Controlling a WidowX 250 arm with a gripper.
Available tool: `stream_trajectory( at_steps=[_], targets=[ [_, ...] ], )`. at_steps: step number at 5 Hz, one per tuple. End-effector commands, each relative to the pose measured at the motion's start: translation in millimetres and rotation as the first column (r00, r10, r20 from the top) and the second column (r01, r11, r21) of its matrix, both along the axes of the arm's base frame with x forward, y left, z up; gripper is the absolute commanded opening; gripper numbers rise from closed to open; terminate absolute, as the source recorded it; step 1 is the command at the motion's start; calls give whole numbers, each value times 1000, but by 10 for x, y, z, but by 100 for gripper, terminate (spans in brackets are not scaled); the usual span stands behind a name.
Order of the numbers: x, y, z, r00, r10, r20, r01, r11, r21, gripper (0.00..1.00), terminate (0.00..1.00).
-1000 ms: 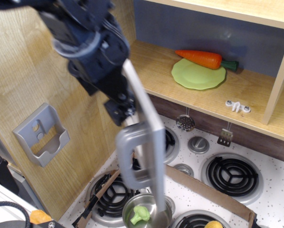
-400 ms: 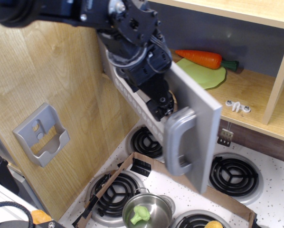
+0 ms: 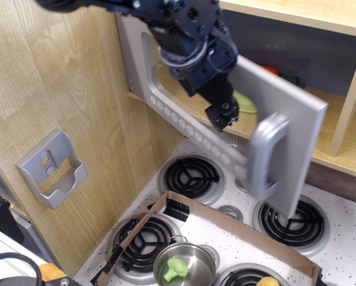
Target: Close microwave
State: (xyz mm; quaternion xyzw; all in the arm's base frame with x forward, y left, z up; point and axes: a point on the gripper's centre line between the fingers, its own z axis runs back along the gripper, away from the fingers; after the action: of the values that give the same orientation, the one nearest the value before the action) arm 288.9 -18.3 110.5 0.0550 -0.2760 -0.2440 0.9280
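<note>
The microwave's silver-grey door stands about half open, hinged at the left, and swings across the light wooden compartment. Its big curved handle is at the free right edge, and a row of round buttons runs along the bottom. My black gripper presses against the door's outer face near its middle. Its fingers look shut and hold nothing. The arm hides most of the clear window. A green plate and a carrot inside are mostly hidden by the door.
A grey plastic wall holder hangs on the wooden side panel at the left. Below are stove burners, a cardboard strip and a steel pot with a green broccoli. The shelf post stands at the right.
The door has swung from edge-on and wide open towards the compartment, rightward and back. My gripper moved up and right with it, staying on the door's outer face.
</note>
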Motion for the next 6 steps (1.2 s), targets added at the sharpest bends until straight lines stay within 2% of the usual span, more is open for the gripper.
stream_trajectory(
  at_steps=[1, 2, 3, 5, 6],
  targets=[
    [287, -41, 174, 995, -80, 58, 80, 997, 5, 100, 0],
    [408, -52, 188, 990, -122, 71, 121, 993, 15, 100, 0],
    [519, -66, 246, 977, -181, 113, 174, 982, 71, 100, 0],
    [594, -111, 336, 972, -199, 123, 186, 977, 105, 100, 0],
    [558, -124, 336, 977, -186, 106, 176, 979, 100, 100, 0]
  ],
)
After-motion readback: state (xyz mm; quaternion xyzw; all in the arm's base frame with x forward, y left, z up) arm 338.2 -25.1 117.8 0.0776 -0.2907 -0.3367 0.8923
